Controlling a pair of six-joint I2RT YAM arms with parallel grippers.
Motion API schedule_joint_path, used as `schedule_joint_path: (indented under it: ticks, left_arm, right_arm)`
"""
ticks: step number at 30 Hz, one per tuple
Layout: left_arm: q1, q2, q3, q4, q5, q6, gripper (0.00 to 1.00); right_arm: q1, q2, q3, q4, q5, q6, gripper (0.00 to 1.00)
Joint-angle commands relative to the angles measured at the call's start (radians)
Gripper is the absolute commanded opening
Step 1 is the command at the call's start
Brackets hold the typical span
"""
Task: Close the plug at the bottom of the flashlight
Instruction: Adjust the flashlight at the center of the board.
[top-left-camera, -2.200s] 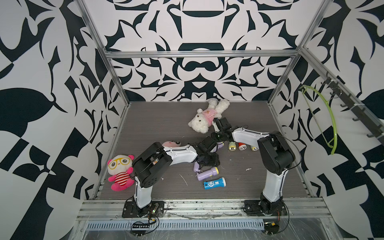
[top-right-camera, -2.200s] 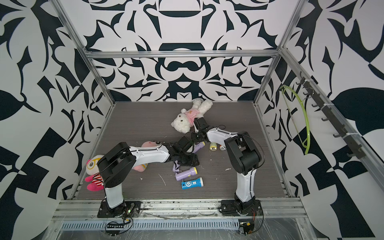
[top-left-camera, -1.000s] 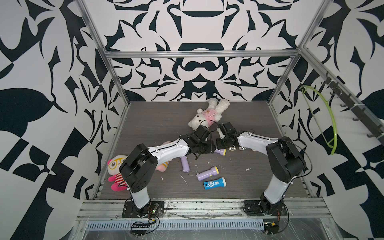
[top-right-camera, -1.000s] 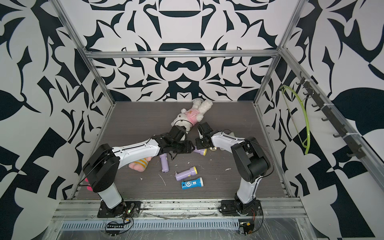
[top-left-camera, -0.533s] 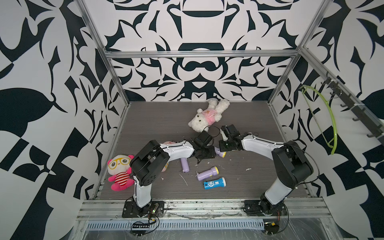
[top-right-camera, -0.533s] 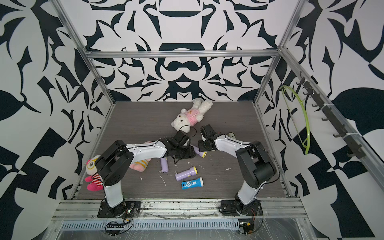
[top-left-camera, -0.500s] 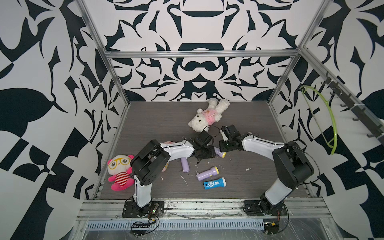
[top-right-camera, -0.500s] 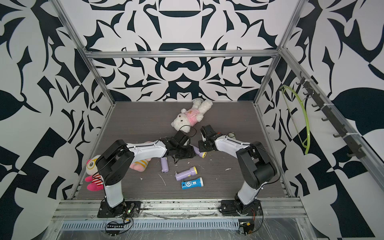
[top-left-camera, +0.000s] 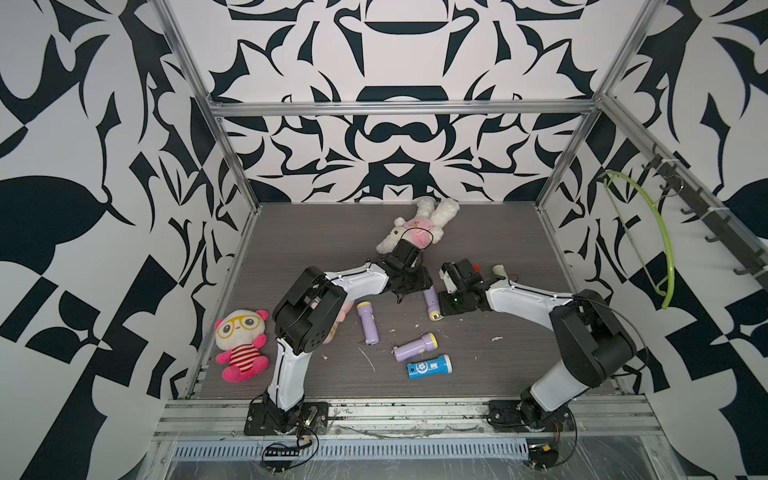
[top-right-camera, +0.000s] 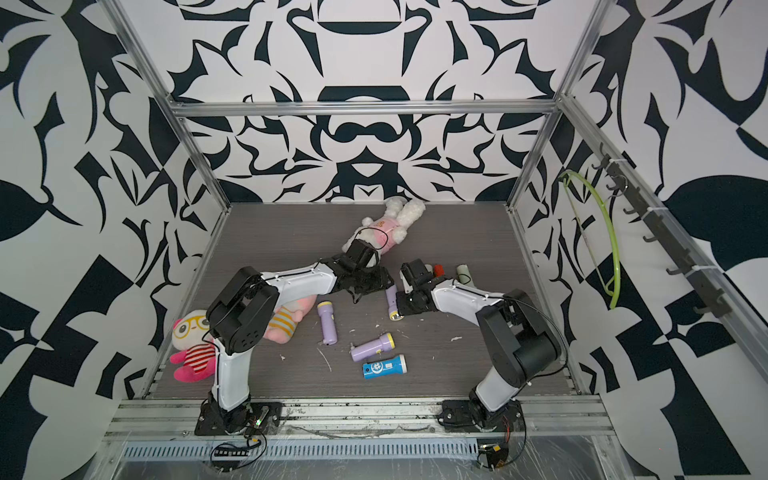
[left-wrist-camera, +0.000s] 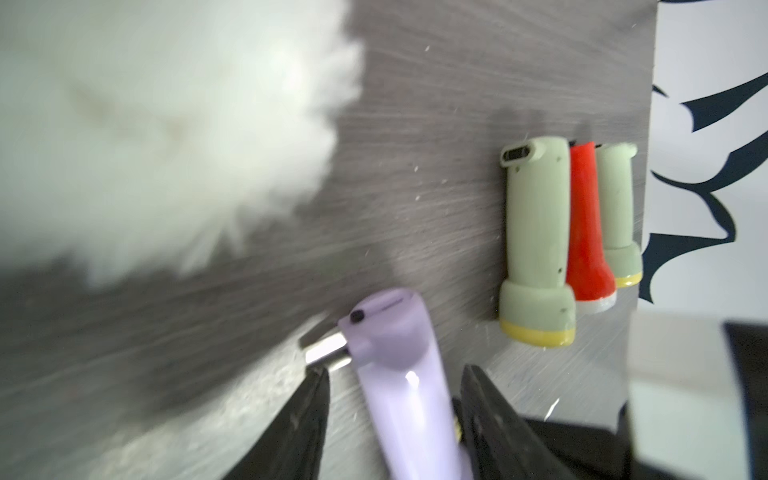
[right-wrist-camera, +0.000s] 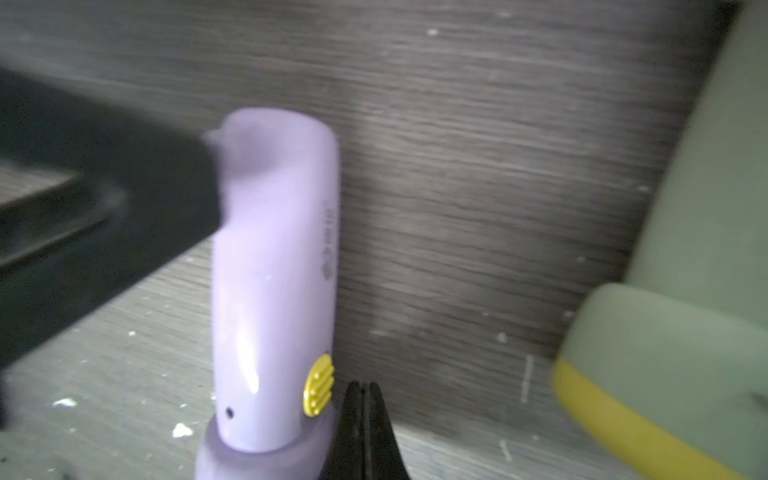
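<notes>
Flashlight (left-wrist-camera: 399, 399) now lies on the bench between the left pincer's (left-wrist-camera: 392, 411) parted jaws, plug (left-wrist-camera: 326, 347) still out; right pincer (right-wrist-camera: 363, 415) pressed together alongside.

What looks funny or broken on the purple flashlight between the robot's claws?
The purple flashlight between the left gripper fingers has its metal plug sticking out sideways at the bottom end, not folded shut. White crumbs litter the table. The right gripper is shut beside it.
</notes>
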Motion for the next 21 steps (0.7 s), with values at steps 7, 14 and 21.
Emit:
schedule_joint_path:
  ticks: [7, 14, 21]
  left_arm:
    - [0.041, -0.043, -0.007, -0.038, 0.037, 0.057, 0.56]
    - [0.057, -0.155, -0.049, -0.175, 0.017, 0.171, 0.6]
    - [0.035, -0.173, -0.031, -0.258, 0.019, 0.262, 0.62]
  right_arm:
    - [0.051, 0.014, 0.041, 0.087, -0.114, 0.056, 0.0]
    - [0.041, -0.133, 0.053, -0.032, -0.017, 0.007, 0.07]
    - [-0.003, -0.296, 0.042, -0.165, 0.069, -0.019, 0.35]
